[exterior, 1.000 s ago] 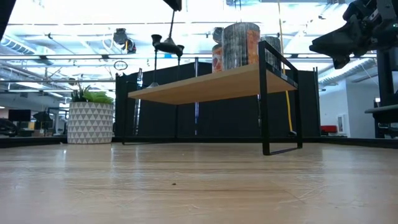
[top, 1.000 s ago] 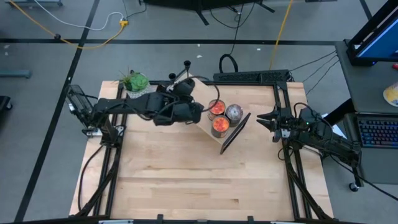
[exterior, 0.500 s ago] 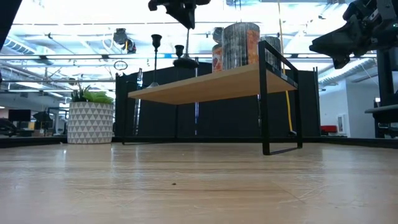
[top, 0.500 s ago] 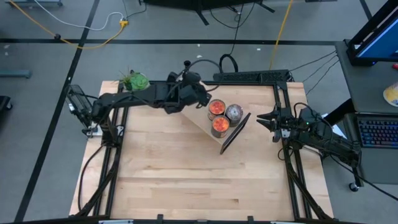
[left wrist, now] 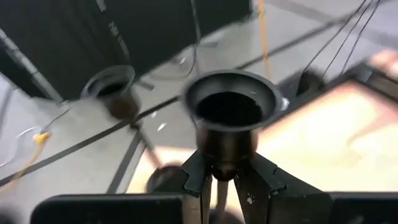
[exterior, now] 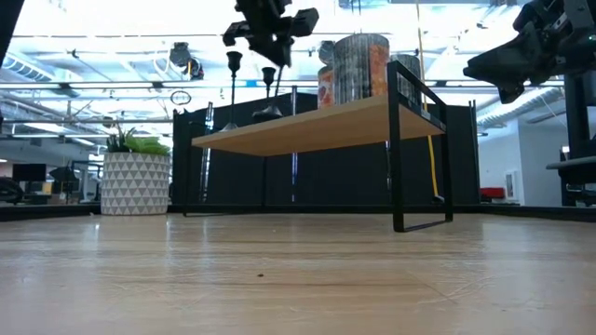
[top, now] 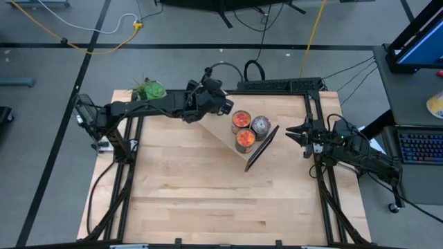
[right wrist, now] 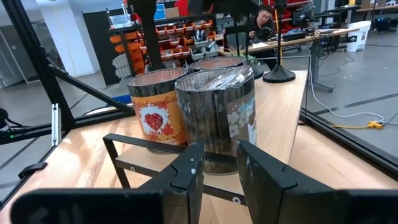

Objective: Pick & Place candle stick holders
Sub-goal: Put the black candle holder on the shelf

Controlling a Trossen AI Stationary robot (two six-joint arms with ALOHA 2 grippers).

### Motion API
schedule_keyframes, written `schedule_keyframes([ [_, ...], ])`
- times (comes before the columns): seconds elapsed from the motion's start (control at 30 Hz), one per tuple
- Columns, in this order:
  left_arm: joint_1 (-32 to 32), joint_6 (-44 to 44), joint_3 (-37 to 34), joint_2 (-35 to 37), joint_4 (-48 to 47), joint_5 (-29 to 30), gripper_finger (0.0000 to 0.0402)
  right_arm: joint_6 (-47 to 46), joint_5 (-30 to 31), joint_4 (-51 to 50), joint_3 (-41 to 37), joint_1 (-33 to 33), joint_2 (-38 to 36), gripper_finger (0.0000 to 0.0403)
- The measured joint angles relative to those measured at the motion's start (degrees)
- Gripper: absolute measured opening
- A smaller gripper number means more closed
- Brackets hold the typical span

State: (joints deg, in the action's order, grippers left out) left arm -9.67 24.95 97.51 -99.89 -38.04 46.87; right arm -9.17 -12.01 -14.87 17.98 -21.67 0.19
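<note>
My left gripper [top: 216,102] reaches over the far left end of the wooden shelf [exterior: 307,126] and is shut on a black candle stick holder [left wrist: 230,109], whose cup stands above the fingers. In the low view its stem runs down to the round base [exterior: 268,113] at the shelf's top. A second holder [exterior: 233,60] [left wrist: 115,90] stands on its base on the shelf beside it. Another small cup [exterior: 268,70] shows in line with the held stem. My right gripper [top: 289,131] waits at the table's right side, level, with its fingers [right wrist: 189,174] a little apart and nothing between them. My left gripper pinches the holder's thin stem [left wrist: 219,183] just under the top cup between its two fingers. The fingers come slanting down from the table's left side and lie across the stem. The holder is upright; whether its base rests on the shelf or hangs just over it, I cannot tell.
Three candle jars [top: 243,128] [right wrist: 155,115] stand on the shelf's right part, close to the holders. A potted plant [top: 149,90] sits at the table's far left corner. The wide near half of the table top [top: 221,200] is bare wood.
My left gripper has carried the holder toward the table's far edge and a little to the right, then down. The holder has stayed upright, and its base has sunk from well above the shelf to the shelf's top.
</note>
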Motion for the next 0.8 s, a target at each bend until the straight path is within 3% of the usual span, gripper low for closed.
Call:
schedule_keyframes([
  [0.27, -1.6, -1.3, -6.2, 1.8, 6.7, -2.0, 0.0063, -0.2, 0.0, -0.3, 0.0, 0.0, 0.0, 0.0091],
  [0.8, -3.3, -3.6, -7.1, 2.0, 11.4, -6.9, 0.0063, -0.6, 0.0, -0.2, 0.0, 0.0, 0.0, 0.0091],
])
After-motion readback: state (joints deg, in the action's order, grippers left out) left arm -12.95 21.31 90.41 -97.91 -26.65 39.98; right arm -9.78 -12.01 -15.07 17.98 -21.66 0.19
